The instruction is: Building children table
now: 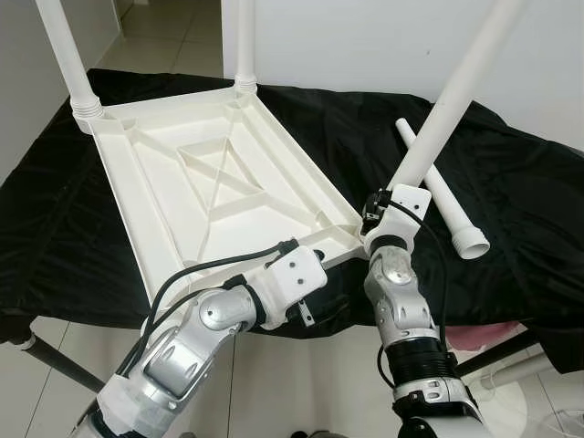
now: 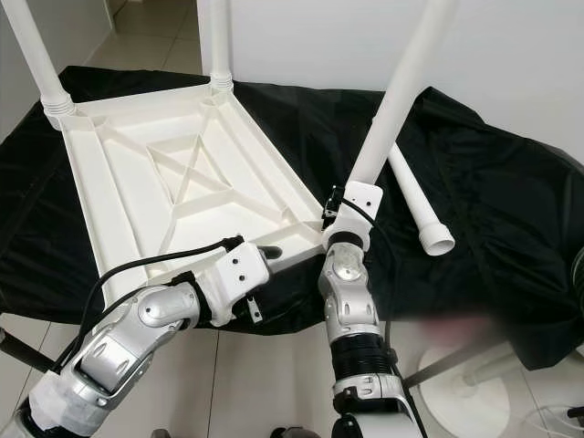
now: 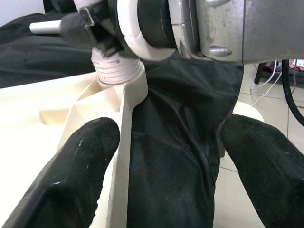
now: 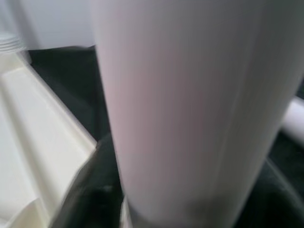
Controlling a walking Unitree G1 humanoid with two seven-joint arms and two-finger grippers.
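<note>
My right pincer (image 1: 394, 203) grips the third leg (image 1: 456, 87), seated upright in the near corner socket of the upturned tabletop (image 1: 205, 173). My left pincer (image 3: 166, 166), open, straddles the tabletop's rim. Next: screw the leg in; the spare leg (image 1: 443, 192) lies beside on the desk (image 1: 529, 201).

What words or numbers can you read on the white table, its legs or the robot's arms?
None can be read.
The upside-down tabletop is plain white ribbed plastic, with no writing.
The leg held by the right gripper and the loose leg on the black cloth are blank.
The left gripper and the silver arms show no readable label.
</note>
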